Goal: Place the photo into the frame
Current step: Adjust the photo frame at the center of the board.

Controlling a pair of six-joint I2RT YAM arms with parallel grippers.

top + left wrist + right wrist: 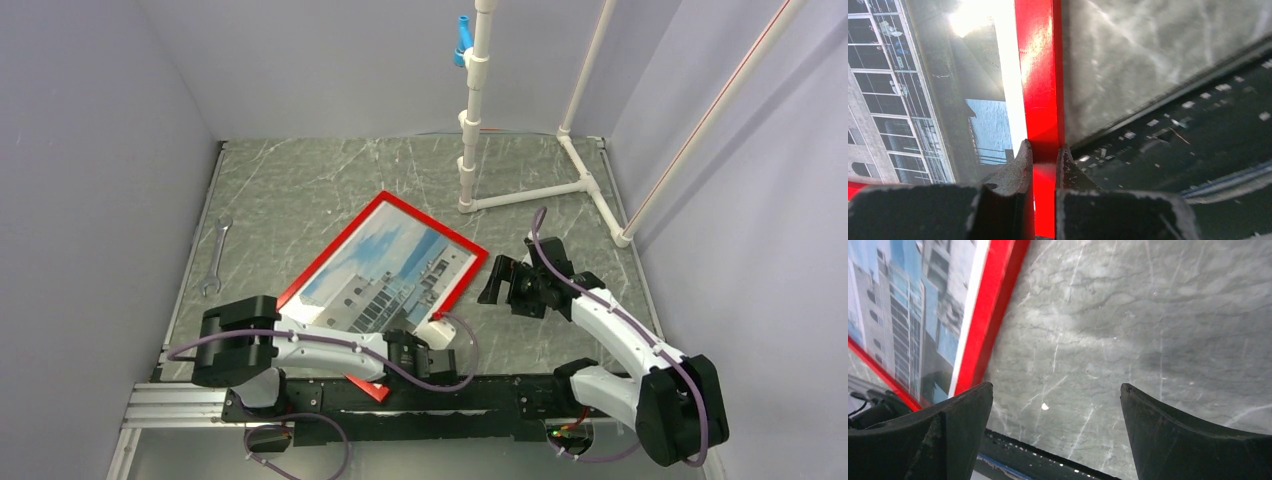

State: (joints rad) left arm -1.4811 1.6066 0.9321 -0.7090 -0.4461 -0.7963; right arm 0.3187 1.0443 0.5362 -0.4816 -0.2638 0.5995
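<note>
The red frame (382, 203) lies tilted on the marble table, with the photo (390, 270) of a white building and blue sky showing inside it. My left gripper (437, 352) is shut on the frame's near right edge; in the left wrist view the red edge (1040, 75) runs between the two fingers (1015, 172), and the photo (893, 100) lies to its left. My right gripper (492, 280) is open and empty just right of the frame's right corner. In the right wrist view the frame edge (990, 310) and photo (908, 310) are at the left.
A silver wrench (216, 255) lies at the table's left edge. A white pipe stand (474, 100) with floor bars (585, 180) rises at the back right. Grey walls close in on both sides. A black rail (480, 385) runs along the near edge.
</note>
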